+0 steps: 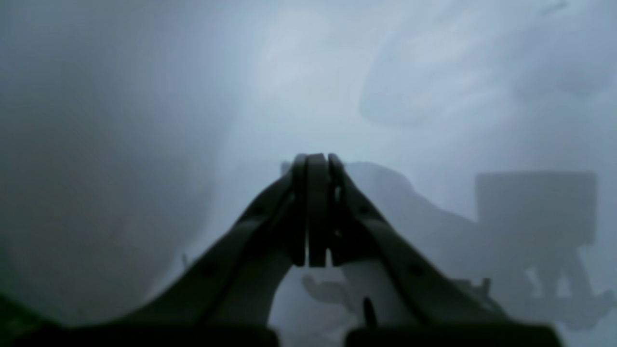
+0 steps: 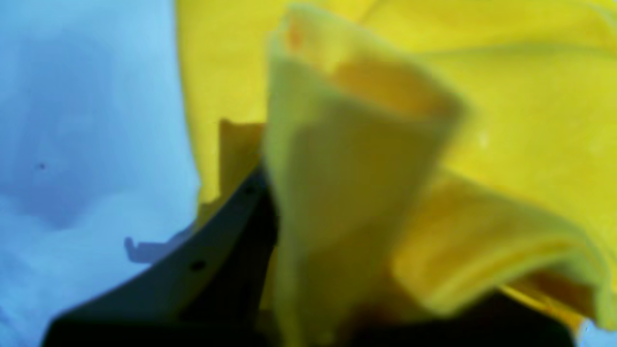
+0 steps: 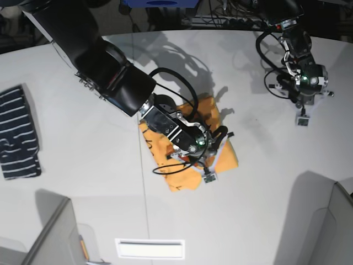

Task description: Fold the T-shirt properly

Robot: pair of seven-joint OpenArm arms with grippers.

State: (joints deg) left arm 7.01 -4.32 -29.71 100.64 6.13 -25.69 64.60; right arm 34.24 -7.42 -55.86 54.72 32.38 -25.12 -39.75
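The orange-yellow T-shirt (image 3: pixel 229 158) lies partly folded in the middle of the white table (image 3: pixel 265 193). My right gripper (image 3: pixel 208 175) is low over the shirt's near edge. In the right wrist view a fold of the shirt (image 2: pixel 356 159) stands up from between the jaws and hides the fingertips; one dark finger (image 2: pixel 212 255) shows at the left. No lettering shows. My left gripper (image 3: pixel 302 118) hangs over bare table at the far right, away from the shirt. In the left wrist view it (image 1: pixel 315 161) is shut and empty.
A navy white-striped garment (image 3: pixel 19 132) lies at the table's left edge. Grey panels stand at the front left (image 3: pixel 55 237) and front right (image 3: pixel 325 221). A white strip (image 3: pixel 149 248) sits at the front edge. Cables hang from both arms.
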